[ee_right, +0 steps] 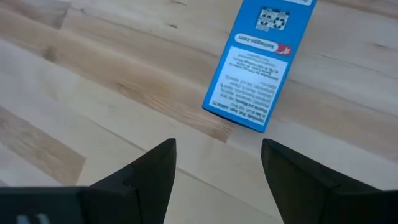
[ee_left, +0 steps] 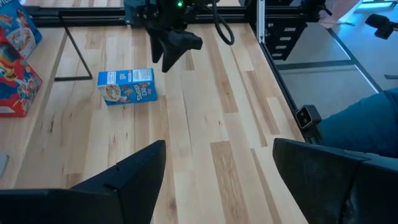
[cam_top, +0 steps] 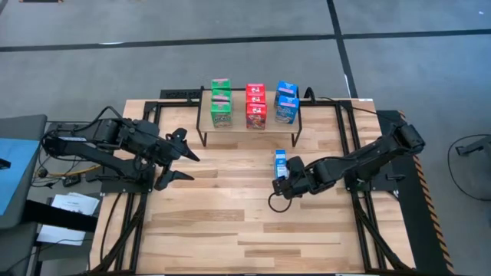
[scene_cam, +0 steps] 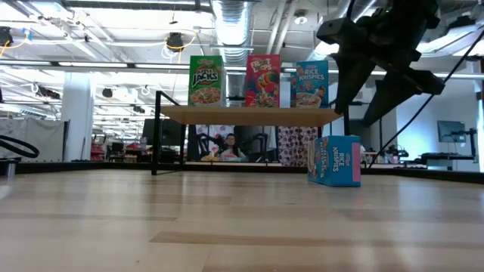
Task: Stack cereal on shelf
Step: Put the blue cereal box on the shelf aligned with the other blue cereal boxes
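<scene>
Blue box [cam_top: 281,162] stands alone on the table, just right of centre and near of the shelf [cam_top: 253,126], whose far side already carries green, red and blue stacks. My right gripper [cam_top: 285,186] hovers just near of that box, not touching it. Its jaws stand well apart and hold nothing; the right wrist view shows bare wood between the fingers [ee_right: 140,177].

Risks, as I judge them: the box is on its long narrow side and light, so a finger catching one edge could tip it or skid it away. It also looks skewed to my fingers, so a bite could land on a corner and twist it. Lifted crooked, it may sit badly on the blue stack [cam_top: 286,103] and topple it.

Left gripper [cam_top: 184,164] waits at the table's left, also wide open and empty.
</scene>
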### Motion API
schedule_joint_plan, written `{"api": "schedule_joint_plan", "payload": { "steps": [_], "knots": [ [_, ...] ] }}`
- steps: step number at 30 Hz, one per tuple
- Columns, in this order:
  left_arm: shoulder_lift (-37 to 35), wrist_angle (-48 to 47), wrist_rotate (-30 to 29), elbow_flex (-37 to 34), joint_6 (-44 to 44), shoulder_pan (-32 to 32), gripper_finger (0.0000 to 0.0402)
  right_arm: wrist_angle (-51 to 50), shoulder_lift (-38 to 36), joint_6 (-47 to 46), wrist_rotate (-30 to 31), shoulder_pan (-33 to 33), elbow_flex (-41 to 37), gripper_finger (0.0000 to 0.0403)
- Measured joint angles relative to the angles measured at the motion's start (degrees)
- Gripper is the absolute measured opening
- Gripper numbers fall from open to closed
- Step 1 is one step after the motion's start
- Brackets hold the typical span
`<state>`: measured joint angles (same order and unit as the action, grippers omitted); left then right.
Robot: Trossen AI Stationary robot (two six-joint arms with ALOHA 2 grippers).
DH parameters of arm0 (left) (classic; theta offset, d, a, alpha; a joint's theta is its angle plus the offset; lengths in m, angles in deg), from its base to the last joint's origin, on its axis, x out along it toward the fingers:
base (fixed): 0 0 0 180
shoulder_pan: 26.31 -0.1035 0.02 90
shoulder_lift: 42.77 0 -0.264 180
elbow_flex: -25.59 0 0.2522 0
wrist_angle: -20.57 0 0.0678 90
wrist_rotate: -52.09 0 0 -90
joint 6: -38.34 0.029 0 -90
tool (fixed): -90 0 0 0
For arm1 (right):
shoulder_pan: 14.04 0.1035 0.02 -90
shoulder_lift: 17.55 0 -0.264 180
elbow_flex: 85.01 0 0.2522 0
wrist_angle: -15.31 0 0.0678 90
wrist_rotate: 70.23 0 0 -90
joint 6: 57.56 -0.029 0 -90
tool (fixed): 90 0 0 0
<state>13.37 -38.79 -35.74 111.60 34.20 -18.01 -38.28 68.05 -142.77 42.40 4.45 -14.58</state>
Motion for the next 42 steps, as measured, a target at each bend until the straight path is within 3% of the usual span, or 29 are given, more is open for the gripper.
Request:
{"api": "schedule_joint_plan", "payload": {
  "steps": [24,37,42],
  "knots": [
    [0.0,0.0,-0.1,0.0,1.3,0.0,0.0283,1.3,0.0,2.5,0.0,-1.3,0.0,0.0260],
    [0.0,0.0,-1.6,0.0,1.3,0.0,0.0283,-0.2,0.0,-6.2,2.3,-1.8,0.0,0.0260],
    [0.0,0.0,-1.6,0.0,1.4,0.0,0.0283,-0.4,4.0,-8.6,3.3,-1.2,-0.1,0.0260]
  ]
}}
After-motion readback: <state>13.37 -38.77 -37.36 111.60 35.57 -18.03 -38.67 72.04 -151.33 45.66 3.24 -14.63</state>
